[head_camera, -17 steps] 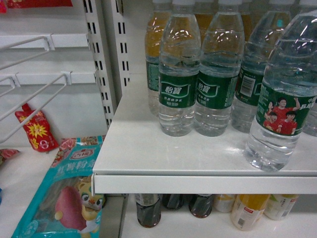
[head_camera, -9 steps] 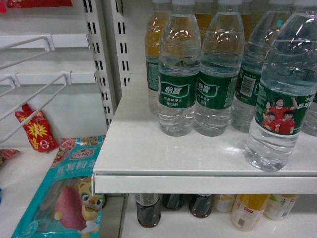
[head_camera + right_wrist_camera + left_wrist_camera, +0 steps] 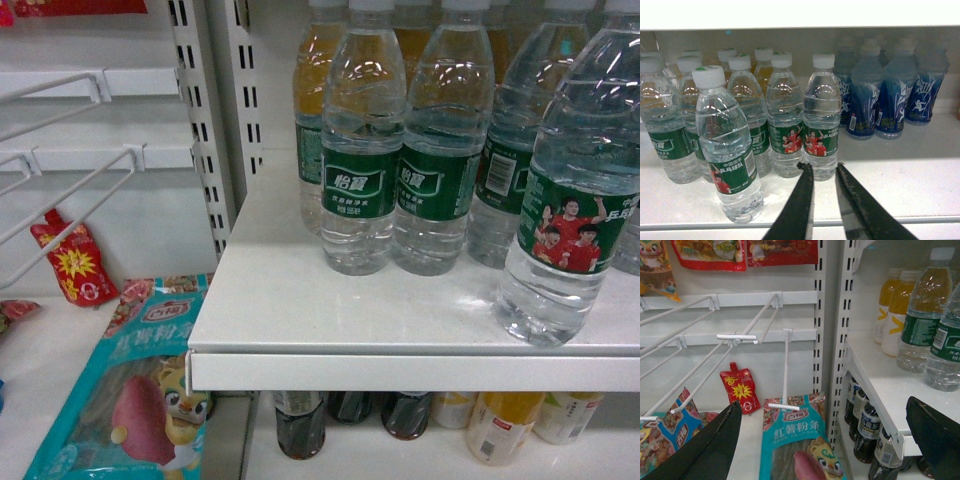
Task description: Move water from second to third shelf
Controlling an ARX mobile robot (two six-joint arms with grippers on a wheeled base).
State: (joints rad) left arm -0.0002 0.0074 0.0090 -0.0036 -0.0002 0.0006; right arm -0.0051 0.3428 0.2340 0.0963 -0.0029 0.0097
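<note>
Black and thin, the two fingers of the right gripper (image 3: pixel 824 170) stand only a little apart and hold nothing; their tips point at a water bottle (image 3: pixel 821 117) just beyond them, at twelve o'clock. A second bottle (image 3: pixel 729 150) stands alone nearer the shelf edge (image 3: pixel 920 220), at about ten o'clock from the tips. The left gripper (image 3: pixel 832 440) is wide open and empty, near a hanging snack bag (image 3: pixel 797 442).

I judge the bottle full, so rather heavy, and its thin ribbed plastic can give under pressure. The wall looks smooth and maybe slippery. The best hold is probably across the green label, where the body is straight.

It is clear, with a white cap and red-shirted players on the label.
</note>
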